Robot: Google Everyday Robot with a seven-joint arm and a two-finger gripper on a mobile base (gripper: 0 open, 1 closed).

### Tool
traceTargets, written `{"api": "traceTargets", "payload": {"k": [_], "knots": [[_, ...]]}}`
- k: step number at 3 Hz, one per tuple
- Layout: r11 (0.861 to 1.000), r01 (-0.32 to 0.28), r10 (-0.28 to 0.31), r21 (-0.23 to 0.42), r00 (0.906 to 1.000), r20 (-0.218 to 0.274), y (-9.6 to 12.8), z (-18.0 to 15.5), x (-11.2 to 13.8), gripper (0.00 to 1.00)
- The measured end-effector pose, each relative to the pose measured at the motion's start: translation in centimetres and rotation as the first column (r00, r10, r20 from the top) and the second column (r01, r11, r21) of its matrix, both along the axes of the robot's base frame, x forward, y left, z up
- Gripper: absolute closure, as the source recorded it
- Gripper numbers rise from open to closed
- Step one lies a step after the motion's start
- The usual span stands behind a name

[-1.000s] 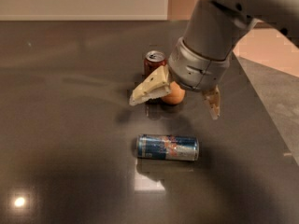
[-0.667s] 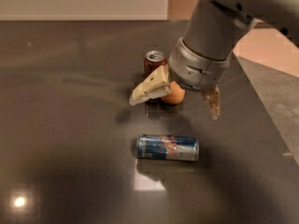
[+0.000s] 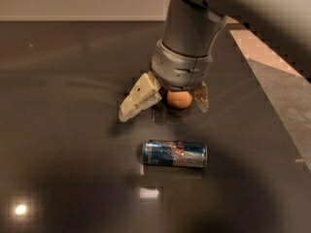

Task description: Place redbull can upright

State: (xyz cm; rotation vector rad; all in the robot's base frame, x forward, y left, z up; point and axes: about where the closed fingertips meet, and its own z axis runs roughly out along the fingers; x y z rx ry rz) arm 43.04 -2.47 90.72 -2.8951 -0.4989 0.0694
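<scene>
We are seeing can [image 3: 175, 153] lying on side on surface [image 3: 58, 154], long axis running left-right; gripper [image 3: 164, 110] hovering just behind it, fingers [image 3: 140, 99] spread wide, holding nothing; can sitting toward camera from fingertips.

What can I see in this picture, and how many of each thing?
Slim metal drink can: one, blue and silver with a red-orange logo, lying on its side near the middle of the table.
Round orange ball-shaped object: one, orange, on the table behind the can, partly hidden under the arm's end.
Glossy table: one, dark brown-black, fills most of the view.
Plain wall: one, beige, along the top edge.
Robot arm: one, grey, reaching in from the upper right.
Two-finger tool: one, cream-coloured fingers spread open, low over the table behind the can, either side of the orange object, not touching the can.
</scene>
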Motion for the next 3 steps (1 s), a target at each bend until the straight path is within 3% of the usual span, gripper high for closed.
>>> {"api": "traceTargets", "payload": {"k": [1, 2, 3], "knots": [[0.979, -0.199, 0.2, -0.042, 0.9791, 0.035, 1.0, -0.5, 0.1, 0.0], [0.922, -0.374, 0.381, -0.098, 0.9222, 0.064, 0.7, -0.9, -0.2, 0.0], [0.841, -0.523, 0.536, -0.142, 0.8396, 0.085, -0.3, -0.9, -1.0, 0.0]]}}
